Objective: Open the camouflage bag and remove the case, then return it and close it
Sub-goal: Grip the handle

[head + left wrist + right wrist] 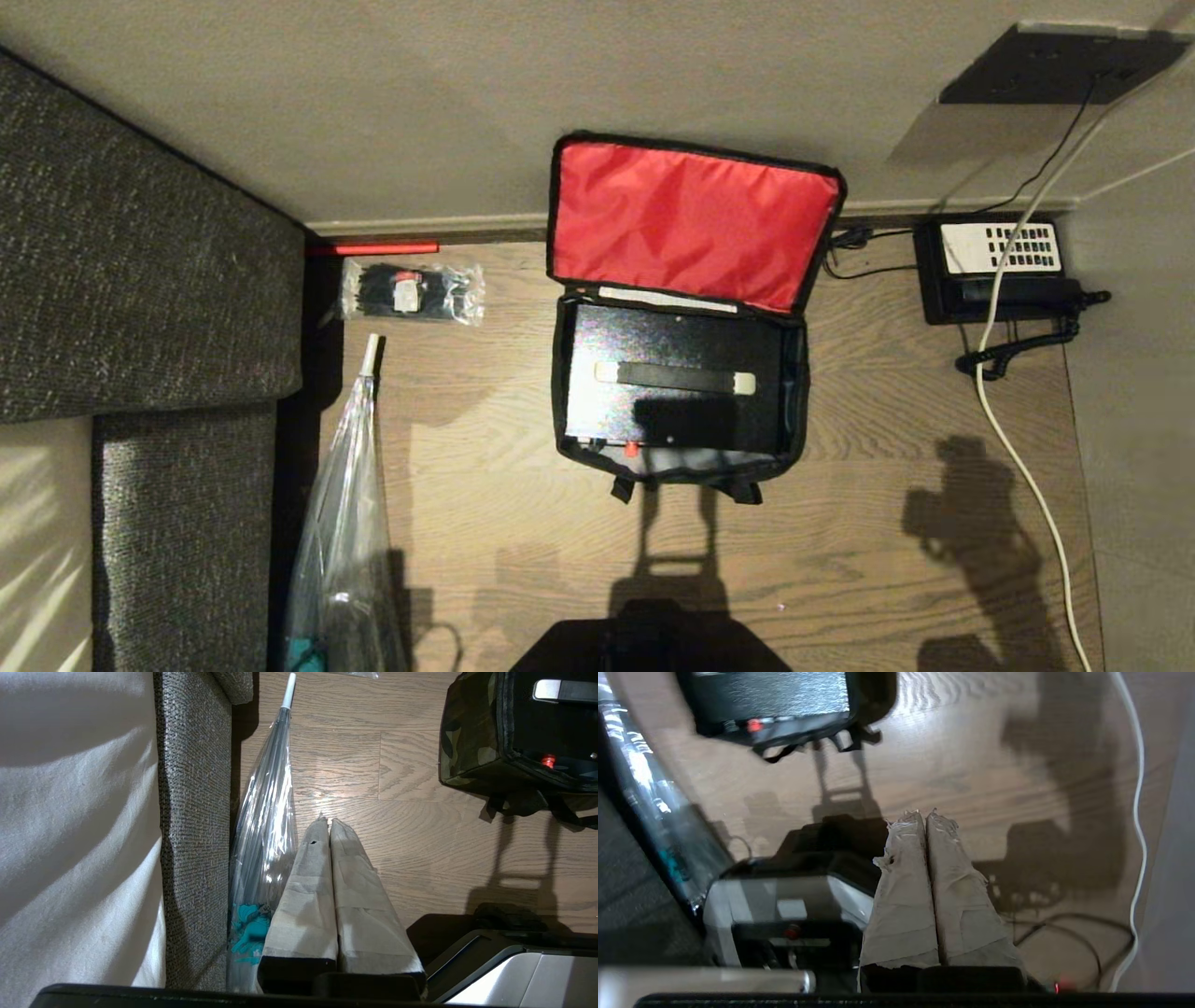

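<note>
- Nearest the lens in the right wrist view, the right gripper [927, 814] has its taped fingers pressed together, holding nothing, above bare wooden floor [980, 765].
- Left gripper [327, 822] likewise has its jaws together and empty, near a clear folded umbrella [268, 812] beside the sofa [194, 826].
- Neither gripper shows in the head view.
- Centre of the head view: camouflage bag [680, 467] stands with its red-lined lid [695, 219] thrown back against the wall.
- Case [672, 387] lies inside the bag, handle uppermost.
- Judgement: removal is the step in hand; the fingers should be spread before descent, the handle taken centrally, and the case lifted straight up clear of the bag walls.
- Telephone [999, 271] sits at upper right, well apart.
</note>
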Tool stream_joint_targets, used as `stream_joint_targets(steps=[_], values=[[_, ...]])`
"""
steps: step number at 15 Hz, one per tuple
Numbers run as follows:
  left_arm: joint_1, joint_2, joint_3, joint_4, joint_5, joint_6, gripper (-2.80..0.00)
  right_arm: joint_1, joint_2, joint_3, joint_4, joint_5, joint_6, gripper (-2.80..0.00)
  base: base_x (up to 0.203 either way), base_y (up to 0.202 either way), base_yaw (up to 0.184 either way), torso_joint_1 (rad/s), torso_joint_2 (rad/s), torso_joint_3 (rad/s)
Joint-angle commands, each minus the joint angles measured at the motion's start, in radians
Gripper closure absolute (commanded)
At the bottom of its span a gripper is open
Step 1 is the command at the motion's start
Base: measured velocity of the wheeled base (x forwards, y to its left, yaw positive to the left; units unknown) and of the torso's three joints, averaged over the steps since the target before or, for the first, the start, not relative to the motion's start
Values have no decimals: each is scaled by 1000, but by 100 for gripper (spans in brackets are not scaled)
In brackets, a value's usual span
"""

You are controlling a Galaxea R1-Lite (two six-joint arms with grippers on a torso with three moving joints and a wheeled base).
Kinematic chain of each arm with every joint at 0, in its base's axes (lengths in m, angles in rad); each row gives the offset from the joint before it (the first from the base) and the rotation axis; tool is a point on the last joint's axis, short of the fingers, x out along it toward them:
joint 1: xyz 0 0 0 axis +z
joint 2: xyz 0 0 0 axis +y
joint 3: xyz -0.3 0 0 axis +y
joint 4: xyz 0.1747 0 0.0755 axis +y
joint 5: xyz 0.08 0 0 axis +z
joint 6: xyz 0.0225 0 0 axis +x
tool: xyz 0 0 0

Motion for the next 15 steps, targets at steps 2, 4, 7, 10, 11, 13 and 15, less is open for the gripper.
stream_joint_targets(steps=[2,4,7,10,11,13,15], values=[[0,-2,3,0,0,-1,0,29,590,-34,-223,-14,8,0,0,0,0,0,0,0],[0,-2,3,0,0,-1,0,66,830,-51,-397,-22,-12,0,0,0,0,0,0,0],[0,-2,3,0,0,-1,0,172,1108,-58,-775,-33,-20,0,0,0,0,0,0,0],[0,-2,3,0,0,-1,0,364,1247,-117,-1062,-37,-24,0,0,0,0,0,0,0],[0,-2,3,0,0,-1,0,399,1263,-126,-1078,-37,-21,0,0,0,0,0,0,0],[0,-2,3,0,0,-1,0,452,1270,-148,-1062,-36,-9,-136,0,0,0,0,0,0],[0,-2,3,0,0,-1,0,497,1293,-166,-1055,-52,-25,-280,0,0,0,0,0,0]])
